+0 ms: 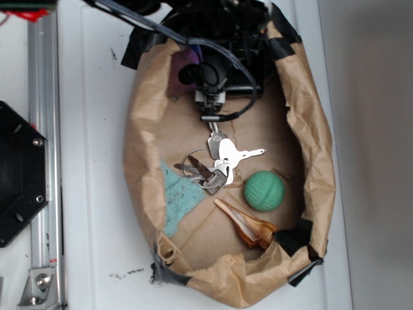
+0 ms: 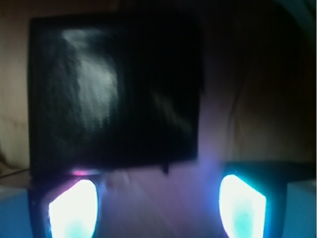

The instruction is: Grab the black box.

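Inside, the paper nest [image 1: 310,129] holds keys [image 1: 219,165] and green ball [image 1: 264,190]; claw [image 2: 157,201] spread apart below black box [image 2: 116,91].

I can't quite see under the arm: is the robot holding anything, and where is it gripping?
Nothing seems held. In the wrist view the black box lies ahead of the gripper, its lit fingertips spread apart, not around the box.

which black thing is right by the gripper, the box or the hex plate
The black box: it fills the wrist view just ahead of the gripper. The hexagonal plate sits far off, outside the paper.
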